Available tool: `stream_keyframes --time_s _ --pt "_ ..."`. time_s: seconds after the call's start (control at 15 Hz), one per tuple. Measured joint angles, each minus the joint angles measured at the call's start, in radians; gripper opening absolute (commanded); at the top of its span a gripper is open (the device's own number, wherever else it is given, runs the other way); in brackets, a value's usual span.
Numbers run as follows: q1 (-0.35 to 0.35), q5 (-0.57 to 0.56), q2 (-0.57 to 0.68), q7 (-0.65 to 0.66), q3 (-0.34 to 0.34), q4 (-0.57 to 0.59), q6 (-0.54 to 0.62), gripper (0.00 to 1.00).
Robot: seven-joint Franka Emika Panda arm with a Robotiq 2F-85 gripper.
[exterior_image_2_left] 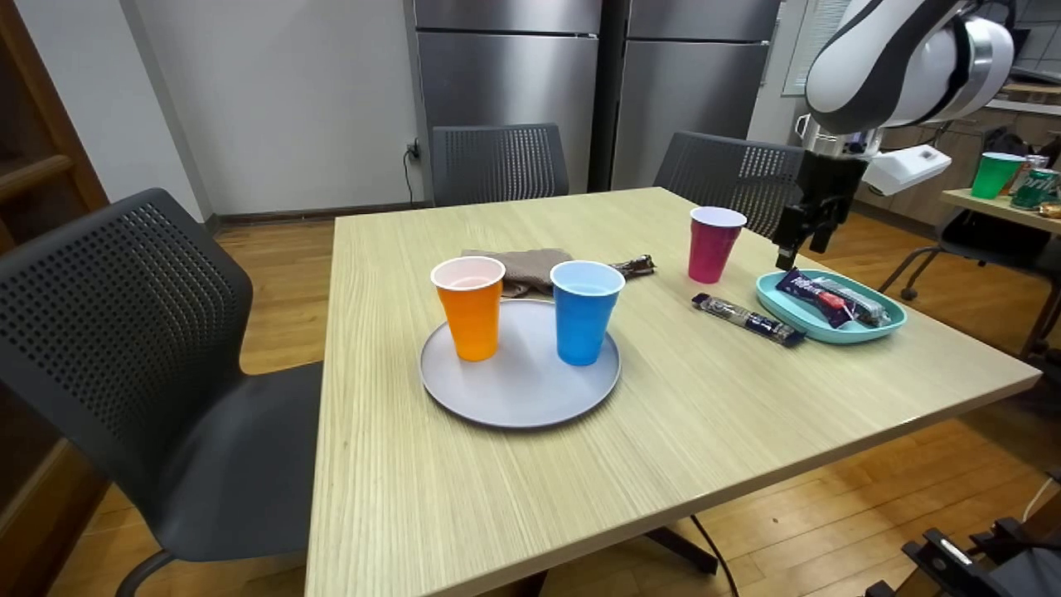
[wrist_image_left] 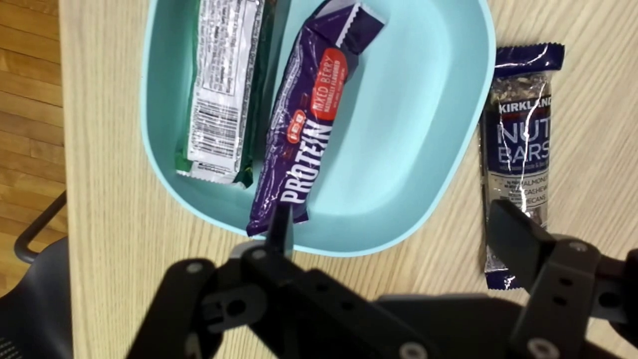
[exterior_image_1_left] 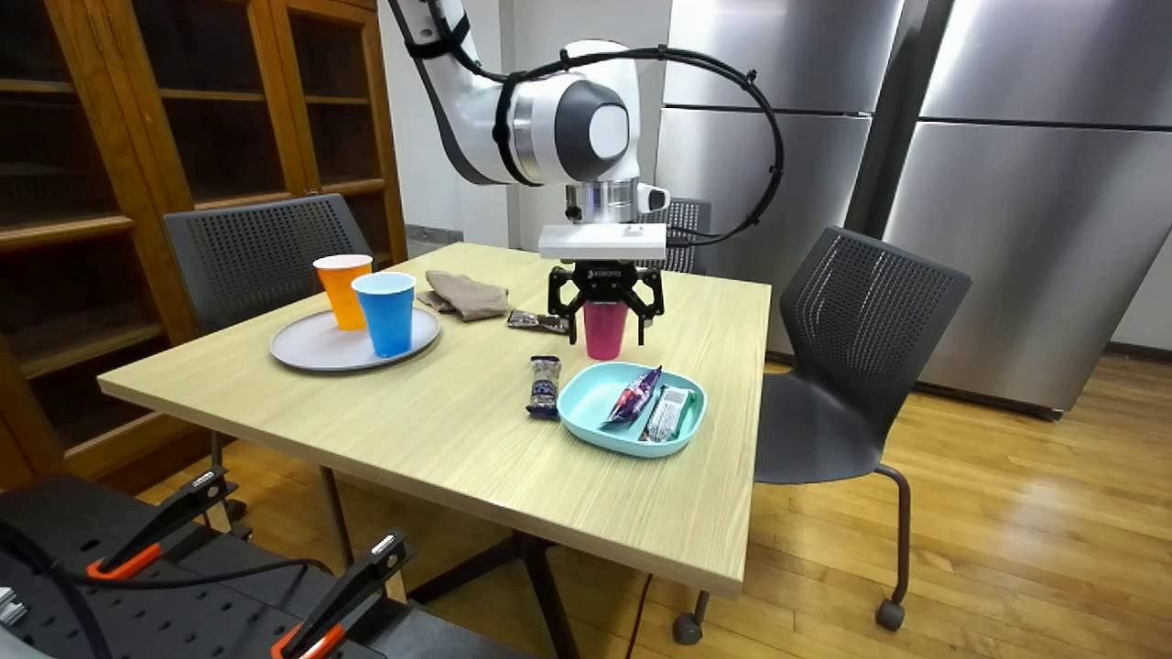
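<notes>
Steel refrigerators [exterior_image_1_left: 1016,247] gleam along the top in both exterior views; below them comes the pale table [exterior_image_1_left: 439,403], and over it, near the middle of an exterior view, hangs the gripper [exterior_image_1_left: 607,337], pointing down, fingers spread wide with nothing held between them; the pink cup [exterior_image_2_left: 711,249] only looks framed by them, for it stands upright on the wood, apart from the fingers; now the wrist view, where the turquoise tray [wrist_image_left: 398,149] takes the top centre; inside lies the purple protein bar [wrist_image_left: 306,134], slanting, with the silver-and-green bar [wrist_image_left: 219,99] just beside it, toward the upper left; one finger overlaps the purple wrapper's lower end, though I cannot tell whether they touch; at the right of that frame the nut bar [wrist_image_left: 521,134] lies outside the tray, just beside the rim, the other finger crossing in front of its lower half; as I judge it, two bars are already in the tray, two are not, the nut bar and the brown-wrapped bar [exterior_image_2_left: 635,266] near the middle in both exterior views, and a grasp is yet to be made; the orange cup [exterior_image_2_left: 470,323] and the blue cup [exterior_image_2_left: 584,323] stand upright on the grey plate [exterior_image_2_left: 522,406], the brown cloth [exterior_image_1_left: 472,295] near its edge.
</notes>
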Motion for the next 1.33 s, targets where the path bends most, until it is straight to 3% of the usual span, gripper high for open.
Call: stream_keyframes --time_s 0.33,1.33 --pt "0.01 -0.004 0.008 -0.016 0.007 -0.001 0.003 1.0" --pt "0.013 0.02 0.087 -0.211 0.108 0.012 0.002 1.0"
